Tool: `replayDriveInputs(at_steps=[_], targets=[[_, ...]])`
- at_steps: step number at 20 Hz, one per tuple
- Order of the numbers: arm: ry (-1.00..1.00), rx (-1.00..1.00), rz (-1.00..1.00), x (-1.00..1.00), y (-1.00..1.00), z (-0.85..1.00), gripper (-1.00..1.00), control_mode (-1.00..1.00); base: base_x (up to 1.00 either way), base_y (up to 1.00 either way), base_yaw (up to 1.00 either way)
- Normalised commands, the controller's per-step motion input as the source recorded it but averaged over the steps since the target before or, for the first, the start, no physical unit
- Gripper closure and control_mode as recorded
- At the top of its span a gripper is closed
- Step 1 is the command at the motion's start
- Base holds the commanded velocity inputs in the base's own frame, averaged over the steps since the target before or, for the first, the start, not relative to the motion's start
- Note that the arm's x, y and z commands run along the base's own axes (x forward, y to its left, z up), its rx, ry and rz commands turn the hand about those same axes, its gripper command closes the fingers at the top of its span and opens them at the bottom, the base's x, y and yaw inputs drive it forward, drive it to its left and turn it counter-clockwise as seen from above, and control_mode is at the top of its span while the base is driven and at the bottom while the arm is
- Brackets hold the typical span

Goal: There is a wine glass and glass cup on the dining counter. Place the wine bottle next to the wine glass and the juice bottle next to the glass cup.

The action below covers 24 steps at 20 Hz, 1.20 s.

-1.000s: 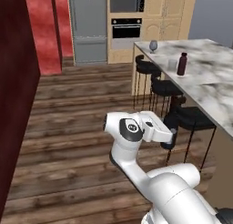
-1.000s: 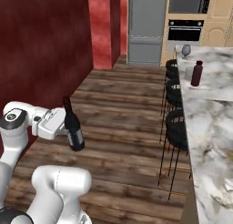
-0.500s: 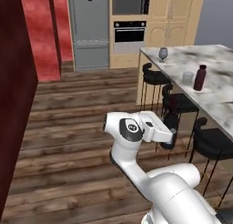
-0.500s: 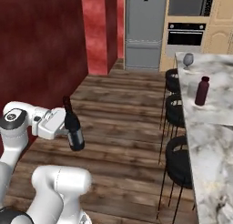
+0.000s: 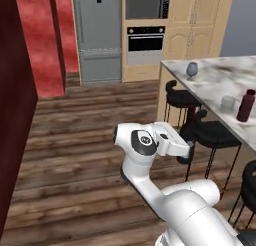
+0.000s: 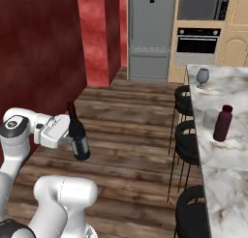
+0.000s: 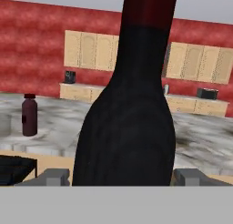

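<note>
Black wine bottle (image 6: 77,135) apparently in hand (image 6: 65,134)

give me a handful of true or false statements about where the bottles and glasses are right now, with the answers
1. The gripper holds the wine bottle out over the wooden floor. True.
2. The juice bottle lies on its side on the floor. False: it stands upright on the dining counter.
3. The glass cup stands close beside the juice bottle on the counter. True.
4. The wine bottle already stands next to the wine glass. False: the wine glass stands alone near the counter's far end, and the bottle is in the gripper, off the counter.
5. The wine glass has tipped over. False: it stands upright on its stem.
</note>
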Motion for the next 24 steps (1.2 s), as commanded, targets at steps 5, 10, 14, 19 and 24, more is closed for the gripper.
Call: replayDriveInputs(at_steps=[5,10,14,19,24], targets=[[0.0,0.0,0.0,0.0,0.0,0.0,1.0,1.0,0.93,0.09,-0.03],[0.0,0.0,0.0,0.0,0.0,0.0,1.0,1.0,0.91,0.12,-0.11],[0.0,0.0,0.0,0.0,0.0,0.0,1.0,1.0,0.89,0.13,-0.15],[0.0,0.0,0.0,0.0,0.0,0.0,1.0,1.0,0.88,0.14,-0.16],[0.0,0.0,0.0,0.0,0.0,0.0,1.0,1.0,0.87,0.15,-0.17]])
